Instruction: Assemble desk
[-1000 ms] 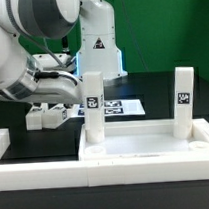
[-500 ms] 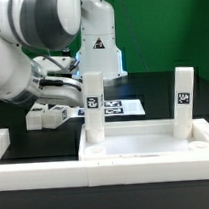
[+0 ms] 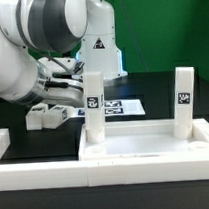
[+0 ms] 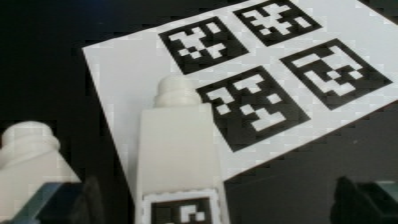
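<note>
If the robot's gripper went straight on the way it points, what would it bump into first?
Probably the white leg lying between its open jaws, though depth is unclear.

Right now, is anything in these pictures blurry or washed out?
Exterior view: the arm, close to the lens, looks soft-edged and bright, while the tag on the upright leg reads clearly. Wrist view: the marker board shows readable tags; the lying leg is slightly blurred.
</note>
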